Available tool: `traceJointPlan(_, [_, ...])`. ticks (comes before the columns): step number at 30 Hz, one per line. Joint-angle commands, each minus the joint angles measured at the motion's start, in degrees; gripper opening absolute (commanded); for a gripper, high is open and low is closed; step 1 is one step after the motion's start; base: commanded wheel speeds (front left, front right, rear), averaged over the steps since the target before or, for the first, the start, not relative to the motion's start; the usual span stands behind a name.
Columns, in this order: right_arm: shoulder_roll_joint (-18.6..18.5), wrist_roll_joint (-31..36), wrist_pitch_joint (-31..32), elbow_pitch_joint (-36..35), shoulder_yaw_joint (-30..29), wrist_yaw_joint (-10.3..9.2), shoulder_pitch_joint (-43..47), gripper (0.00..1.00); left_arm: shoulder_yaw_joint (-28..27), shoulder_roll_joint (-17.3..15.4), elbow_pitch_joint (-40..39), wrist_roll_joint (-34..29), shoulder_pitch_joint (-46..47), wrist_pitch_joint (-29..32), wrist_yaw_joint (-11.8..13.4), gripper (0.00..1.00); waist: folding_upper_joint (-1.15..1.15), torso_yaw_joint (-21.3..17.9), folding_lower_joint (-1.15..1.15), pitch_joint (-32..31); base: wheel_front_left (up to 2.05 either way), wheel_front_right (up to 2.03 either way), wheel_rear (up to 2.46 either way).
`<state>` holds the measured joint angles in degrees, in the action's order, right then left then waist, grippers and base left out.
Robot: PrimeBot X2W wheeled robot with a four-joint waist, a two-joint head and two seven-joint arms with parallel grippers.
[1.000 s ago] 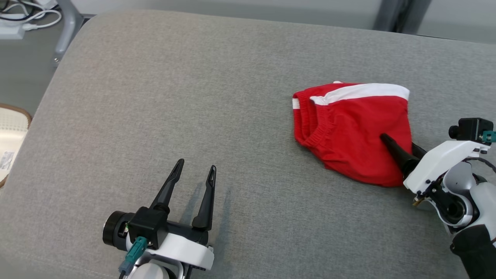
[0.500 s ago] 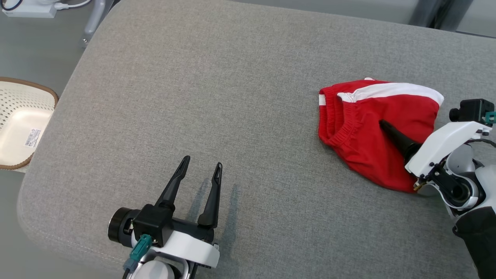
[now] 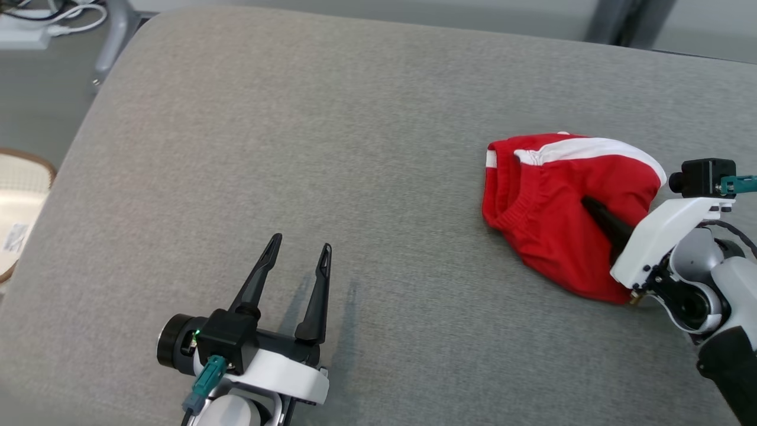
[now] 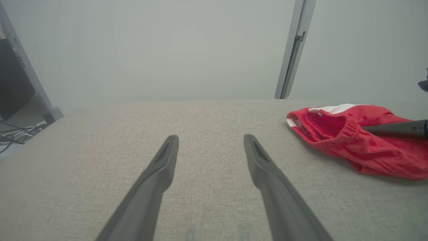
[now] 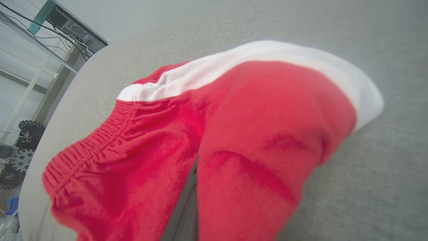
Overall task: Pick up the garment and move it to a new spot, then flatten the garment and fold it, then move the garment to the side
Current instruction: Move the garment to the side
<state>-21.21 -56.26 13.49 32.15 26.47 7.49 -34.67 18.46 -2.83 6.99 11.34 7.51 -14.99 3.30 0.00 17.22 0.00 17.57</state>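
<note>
White wrist shells [image 3: 278,378], dark tapered fingers [image 3: 258,275]

No writing can be read anywhere. The one printed thing is a small white sticker [image 3: 13,235] lying inside the pale, brown-rimmed basket [image 3: 39,164] at the 9 o'clock edge of the head view. It carries a few dark marks in rows, too small and blurred to make out as letters, numbers or a brand.

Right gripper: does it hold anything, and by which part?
The right gripper pinches the red shorts by a fold of cloth mid-panel, beside the elastic waistband. The left gripper is open, holding nothing.
</note>
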Motion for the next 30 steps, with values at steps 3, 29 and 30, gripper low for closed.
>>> traceJointPlan(3, [-4.5,1.4,0.1,-2.4,3.4,0.01,0.9,0.0,-0.5,-0.2,-0.4,-0.4,0.0,-0.2,-0.3,1.0,0.0,-4.6,0.0,-1.9,0.0,0.0,0.0])
traceJointPlan(29, [-34.8,3.5,-1.8,-15.9,0.6,0.0,-4.0,0.0,6.7,-0.3,-0.5,-6.5,17.4,-0.2,-5.6,1.0,0.0,-26.5,0.0,13.4,0.0,0.0,0.0])
traceJointPlan(30, [-34.8,4.3,-2.1,-15.4,1.0,0.0,-4.5,0.0,6.9,-0.3,-0.3,-6.7,17.9,-0.2,-5.8,1.0,0.0,-26.5,0.0,14.0,0.0,0.0,0.0])
